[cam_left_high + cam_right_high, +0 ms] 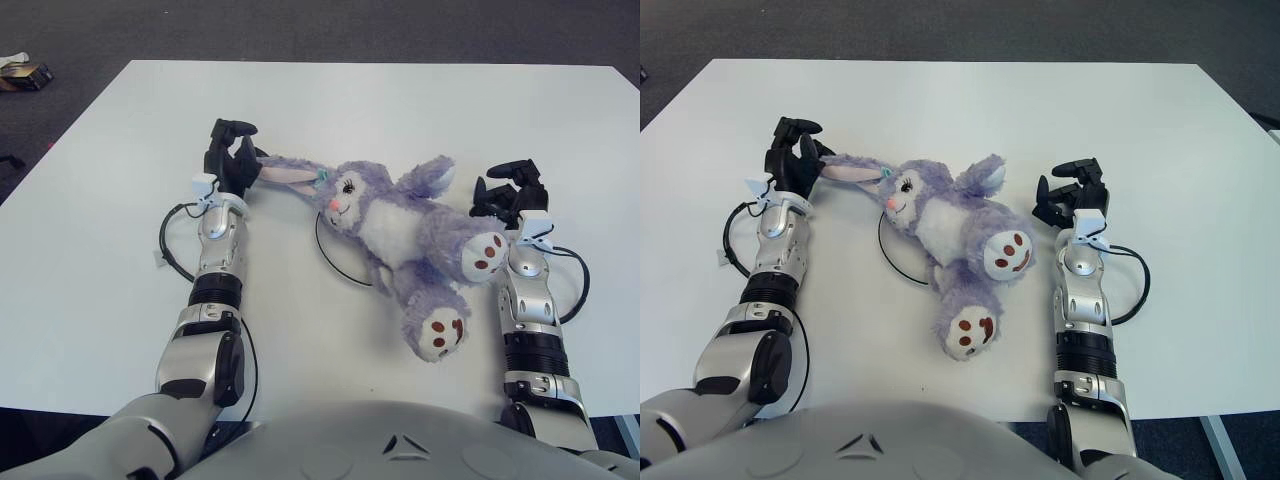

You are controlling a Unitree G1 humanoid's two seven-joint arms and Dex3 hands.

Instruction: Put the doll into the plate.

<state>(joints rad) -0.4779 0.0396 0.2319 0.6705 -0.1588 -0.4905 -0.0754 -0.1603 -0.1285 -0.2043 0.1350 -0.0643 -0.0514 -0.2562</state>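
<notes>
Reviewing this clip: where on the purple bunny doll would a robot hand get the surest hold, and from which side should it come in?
Probably the long ear, approached from the robot's left: it stretches flat and thin toward the left robot hand, which already shows at its tip. The purple bunny doll lies on its back, its torso looking too bulky for three fingers. The right robot hand shows beside its foot.

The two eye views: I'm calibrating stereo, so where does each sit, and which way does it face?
Left eye view: on the head, facing forward and down at the white table; shows both silver forearms, left hand, right hand.
Right eye view: slightly rightward, same aim; same arms and torso.
Shared: purple plush bunny doll lying over a thin black ring, between the hands.
</notes>
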